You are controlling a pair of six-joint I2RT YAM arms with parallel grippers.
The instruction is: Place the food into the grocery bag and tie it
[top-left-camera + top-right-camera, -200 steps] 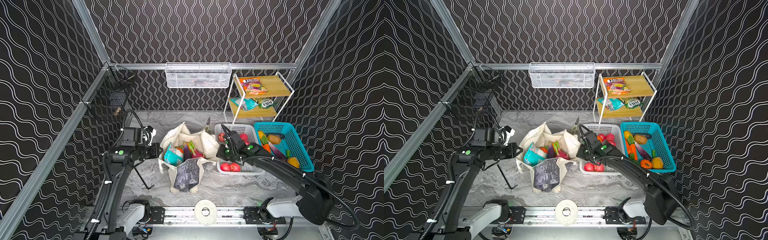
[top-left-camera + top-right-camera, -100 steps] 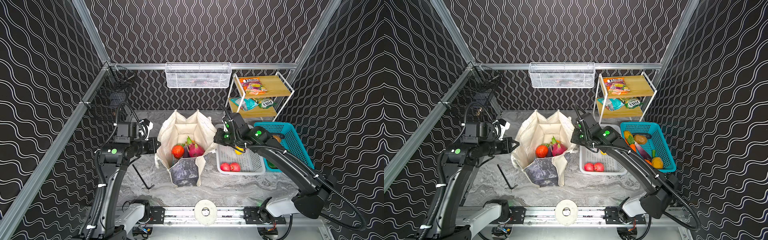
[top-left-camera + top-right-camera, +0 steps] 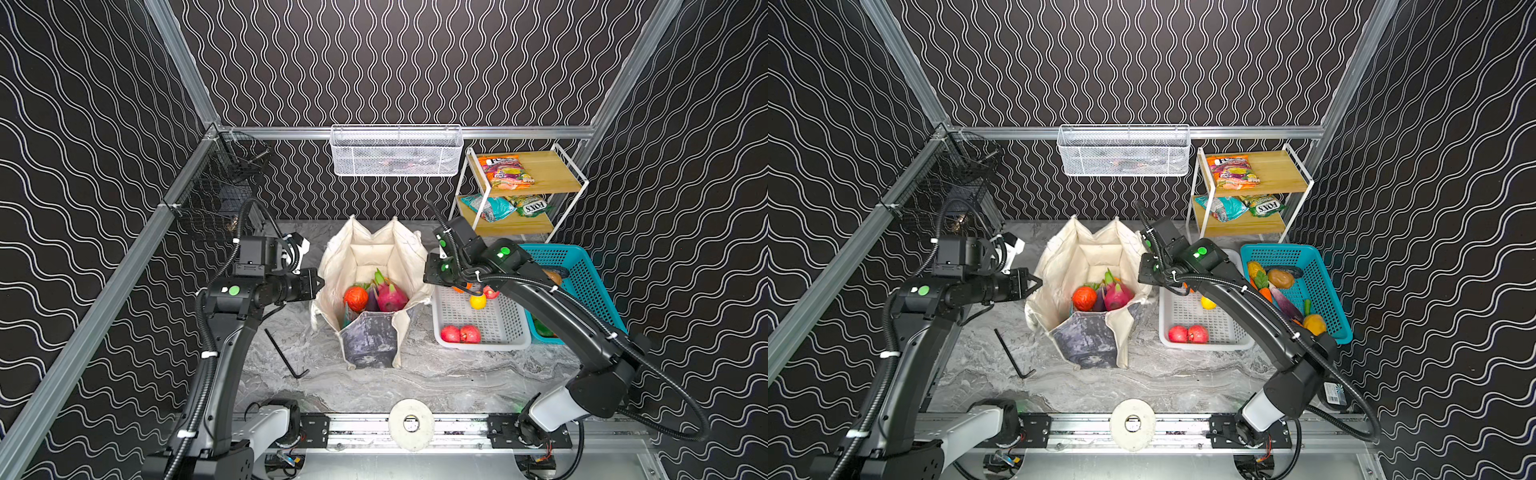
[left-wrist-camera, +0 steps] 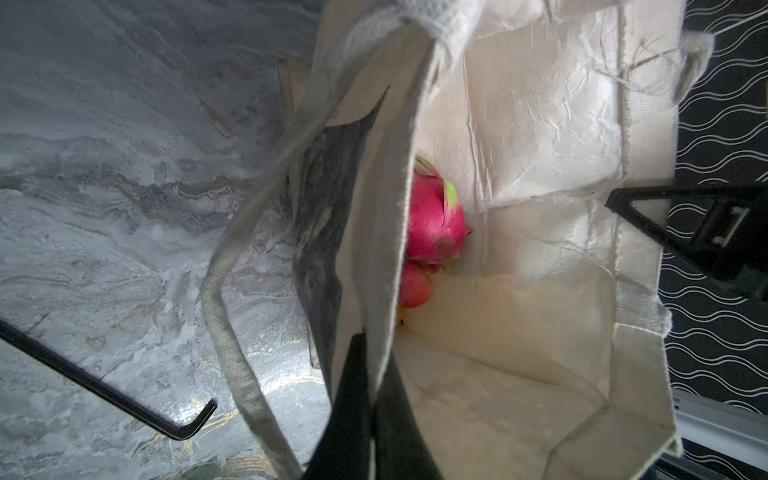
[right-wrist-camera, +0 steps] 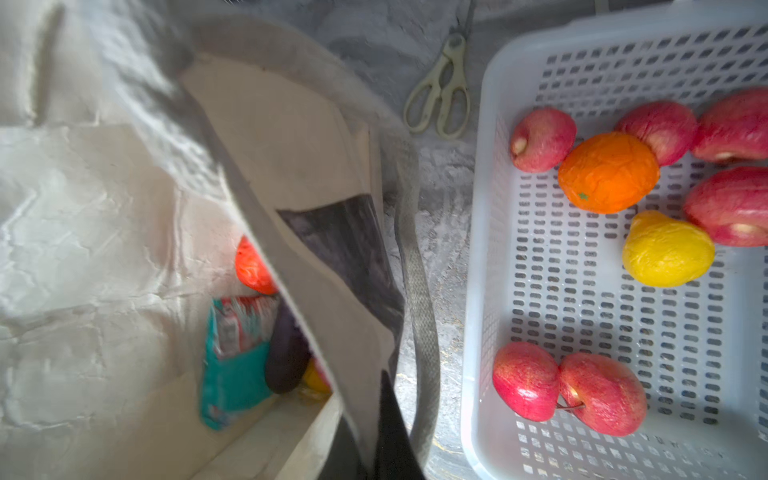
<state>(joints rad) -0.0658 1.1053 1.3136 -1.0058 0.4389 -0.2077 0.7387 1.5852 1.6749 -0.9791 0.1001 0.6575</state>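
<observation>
At the middle of the marbled table (image 3: 436, 382), a cream canvas grocery bag (image 3: 370, 253) stands upright with its mouth spread wide. Its dark grey print panel (image 3: 368, 345) faces the near edge. Inside lie a pink dragon fruit (image 3: 390, 297), a round red-orange fruit (image 3: 355, 298), a purple eggplant (image 5: 286, 357) and a teal snack packet (image 5: 235, 357).

The left tool (image 4: 372, 374) is pinched closed on the bag's left rim, with cloth caught between its fingers. The right tool (image 5: 376, 415) is clamped tight on the right rim in the same way. One loop handle (image 4: 214, 299) hangs outside the bag.

Just right of the bag sits a white basket (image 3: 486, 345) holding red apples (image 3: 460, 333), an orange (image 5: 609, 172) and a lemon (image 3: 478, 301). Further right is a teal basket (image 3: 557, 248) of toy vegetables (image 3: 1262, 282).

At the far right, a shelf rack (image 3: 552, 170) carries more snack packets (image 3: 505, 170). A black hex key (image 3: 286, 353) lies on the table, near and left of the bag. Cream scissors (image 5: 440, 91) lie beside the white basket's corner.
</observation>
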